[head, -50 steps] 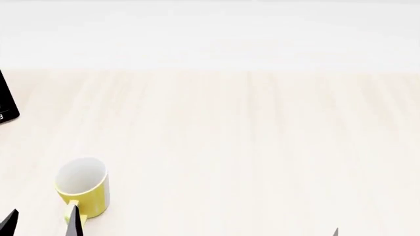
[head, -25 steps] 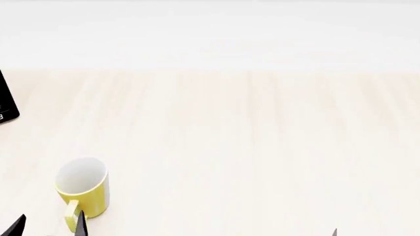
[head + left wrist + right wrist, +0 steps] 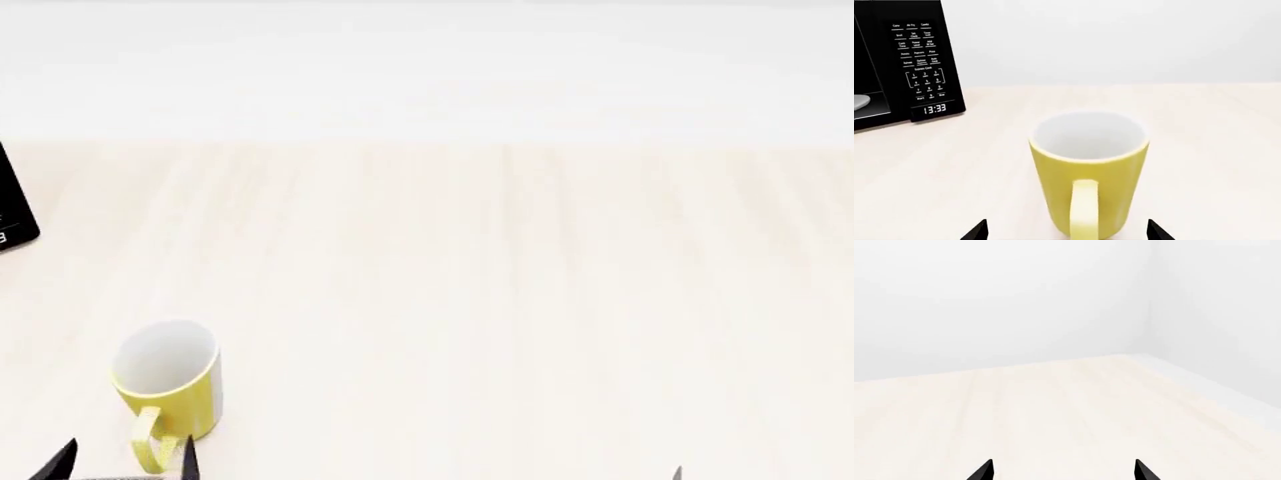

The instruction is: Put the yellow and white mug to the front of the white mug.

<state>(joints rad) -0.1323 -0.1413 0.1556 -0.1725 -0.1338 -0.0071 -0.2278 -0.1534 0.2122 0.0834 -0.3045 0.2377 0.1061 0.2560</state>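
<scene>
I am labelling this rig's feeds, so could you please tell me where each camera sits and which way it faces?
Head view: high, looking down at the table; jaw tips at the bottom edge.
Left wrist view: low behind the left gripper, facing the yellow and white mug and microwave.
Right wrist view: behind the right gripper, facing bare table and walls.
Shared: head and left wrist both show mug and microwave.

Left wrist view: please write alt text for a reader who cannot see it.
A yellow and white mug stands upright on a pale wooden table, its yellow handle facing the camera between the open left hand fingertips. A black microwave showing 13:33 stands behind it.
</scene>
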